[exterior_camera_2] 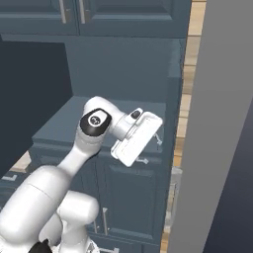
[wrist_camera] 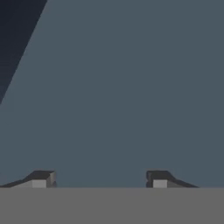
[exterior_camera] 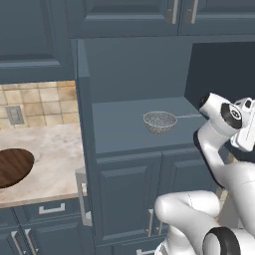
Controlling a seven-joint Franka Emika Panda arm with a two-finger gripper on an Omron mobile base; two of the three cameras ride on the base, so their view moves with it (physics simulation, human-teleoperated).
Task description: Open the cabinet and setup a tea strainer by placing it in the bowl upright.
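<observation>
Fingers [wrist_camera: 99, 179] apart, nothing between, facing plain slate-blue surface — perhaps cabinet [exterior_camera: 139, 124] interior; tea strainer [exterior_camera: 160, 122] on shelf.

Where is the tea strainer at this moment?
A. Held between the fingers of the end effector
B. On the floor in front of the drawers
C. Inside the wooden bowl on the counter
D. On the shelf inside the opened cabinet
D. In the left base view the tea strainer rests on the blue shelf of the cabinet, while the bowl sits apart on the counter with nothing in it.
</observation>
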